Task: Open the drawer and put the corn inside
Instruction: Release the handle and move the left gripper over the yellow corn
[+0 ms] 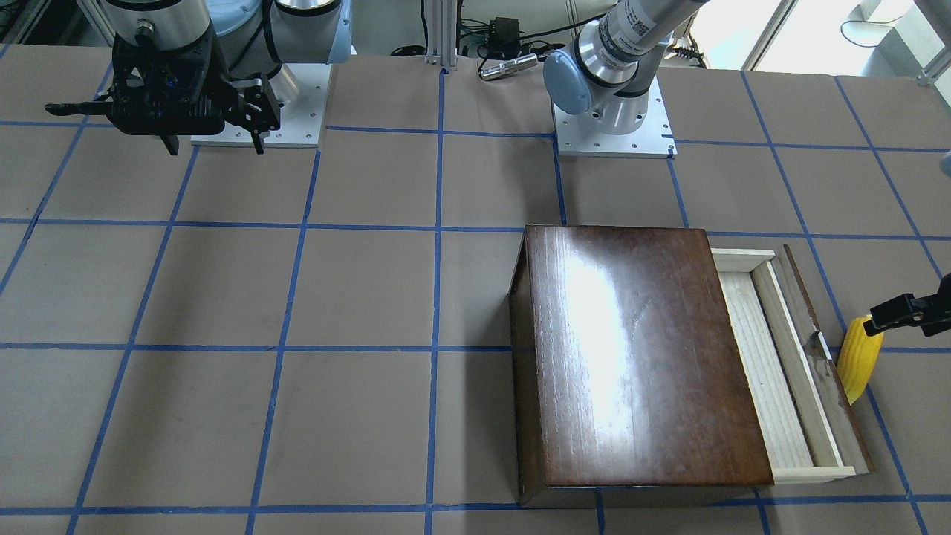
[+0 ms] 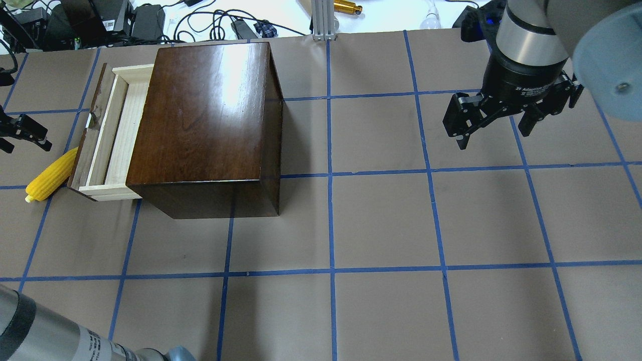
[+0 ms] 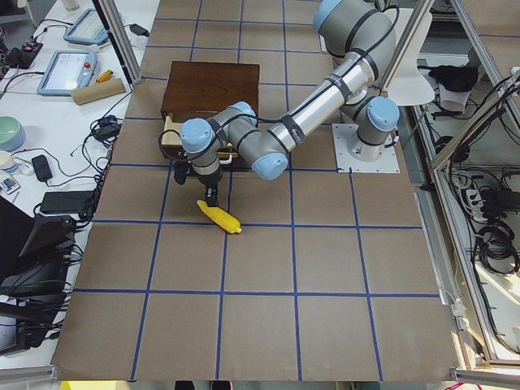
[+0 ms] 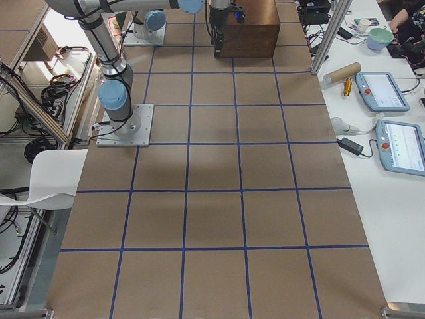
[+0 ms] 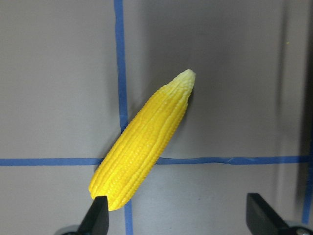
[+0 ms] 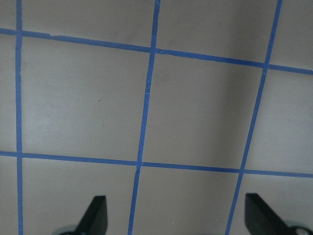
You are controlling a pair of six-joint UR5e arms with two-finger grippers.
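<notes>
The dark-brown box (image 1: 639, 357) (image 2: 205, 115) stands on the table with its drawer (image 1: 773, 364) (image 2: 113, 130) pulled partway out; the pale tray shows empty. The yellow corn (image 1: 858, 360) (image 2: 50, 175) (image 5: 144, 142) lies on the table just outside the drawer's front panel. My left gripper (image 5: 178, 218) (image 1: 903, 312) (image 3: 197, 183) is open and empty, hovering over the corn's thick end, one fingertip (image 5: 100, 215) beside it. My right gripper (image 2: 494, 133) (image 1: 215, 145) (image 6: 177, 215) is open and empty, held above bare table far from the box.
The arm bases (image 1: 613, 126) (image 1: 260, 111) are bolted at the robot's side of the table. Cables and power bricks (image 2: 150, 20) lie beyond the box. A side table with tablets (image 3: 69, 69) runs along the far edge.
</notes>
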